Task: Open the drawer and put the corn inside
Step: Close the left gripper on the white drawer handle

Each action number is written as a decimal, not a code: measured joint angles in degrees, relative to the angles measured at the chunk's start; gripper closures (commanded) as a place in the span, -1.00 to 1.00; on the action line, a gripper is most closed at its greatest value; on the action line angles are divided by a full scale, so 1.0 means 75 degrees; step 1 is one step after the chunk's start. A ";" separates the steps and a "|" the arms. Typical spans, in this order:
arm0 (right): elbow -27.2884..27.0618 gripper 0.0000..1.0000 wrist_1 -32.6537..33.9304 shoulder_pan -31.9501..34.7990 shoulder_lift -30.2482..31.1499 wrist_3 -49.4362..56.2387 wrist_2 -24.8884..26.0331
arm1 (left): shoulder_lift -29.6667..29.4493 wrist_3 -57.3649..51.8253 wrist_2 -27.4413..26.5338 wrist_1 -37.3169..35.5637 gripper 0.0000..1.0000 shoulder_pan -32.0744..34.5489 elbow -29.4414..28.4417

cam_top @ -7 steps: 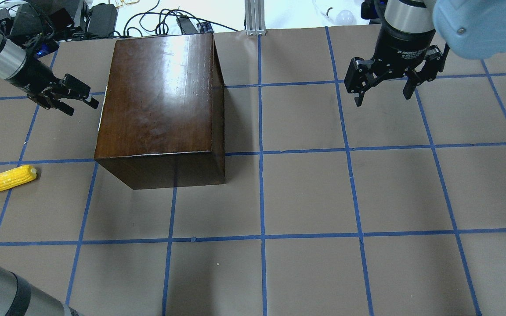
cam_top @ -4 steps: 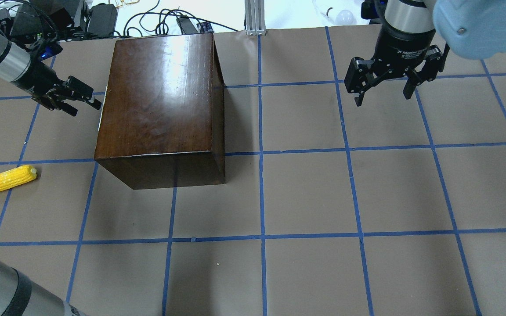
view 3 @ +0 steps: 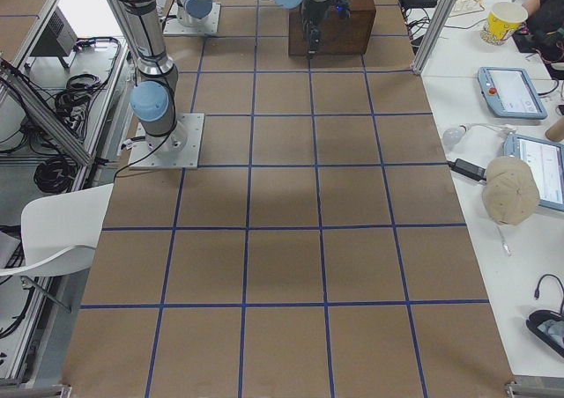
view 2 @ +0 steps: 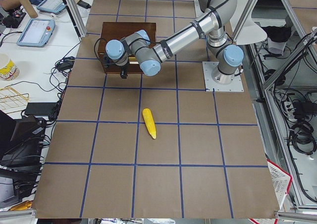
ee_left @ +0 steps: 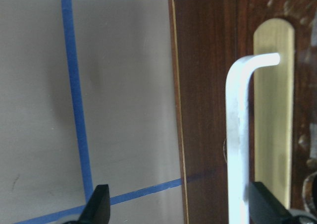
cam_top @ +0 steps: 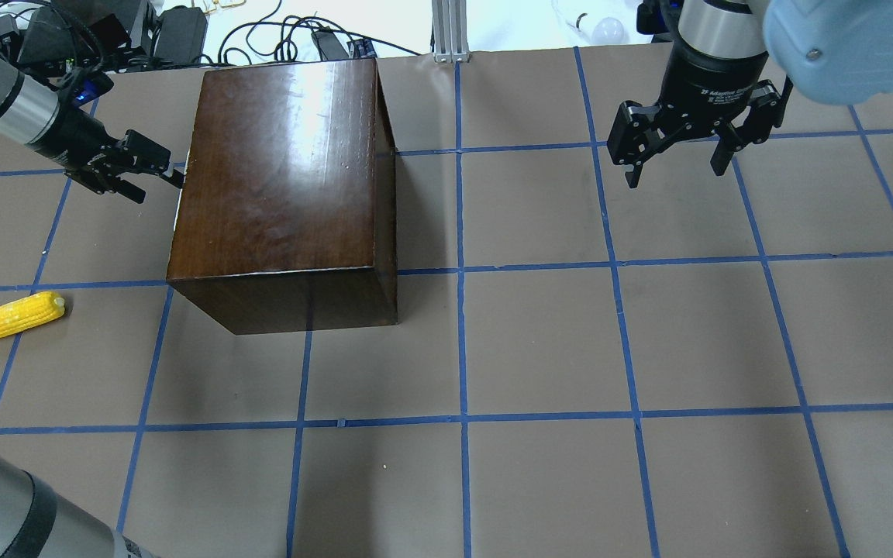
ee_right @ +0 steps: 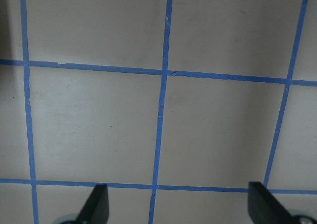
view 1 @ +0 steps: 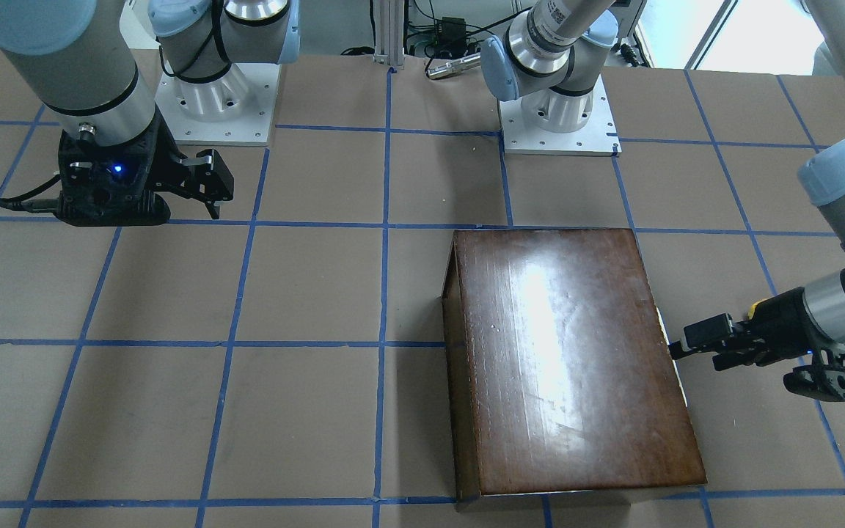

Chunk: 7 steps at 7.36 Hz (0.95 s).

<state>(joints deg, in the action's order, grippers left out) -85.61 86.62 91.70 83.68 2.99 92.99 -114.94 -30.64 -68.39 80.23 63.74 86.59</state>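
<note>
The table [cam_top: 539, 349] carries the glossy dark box [cam_top: 284, 178] at 11 o'clock in our overhead view. Its drawer [ee_left: 208, 110] sits shut in the box's 9 o'clock face. Our left gripper [cam_top: 161, 177] is at that face, fingers spread, the silver handle [ee_left: 237, 135] showing between them. Our right gripper [cam_top: 675, 174] hangs spread at 1 o'clock. The corn [cam_top: 11, 318] lies at the box's 8 o'clock, well apart.
</note>
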 measured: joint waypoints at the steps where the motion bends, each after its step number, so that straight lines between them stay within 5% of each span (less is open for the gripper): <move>1: 0.0000 -1.00 0.0002 0.0000 0.0001 0.0000 0.0000 | -0.0009 0.0024 0.0039 0.0001 -1.00 0.0000 0.0017; 7: 0.0000 -1.00 0.0002 -0.0003 0.0008 0.0000 0.0003 | -0.0164 0.0057 0.0066 0.0002 -1.00 0.0010 0.0129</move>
<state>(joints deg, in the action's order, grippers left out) -85.61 86.64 91.67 83.74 2.99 93.01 -116.17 -30.21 -67.89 80.25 63.81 87.56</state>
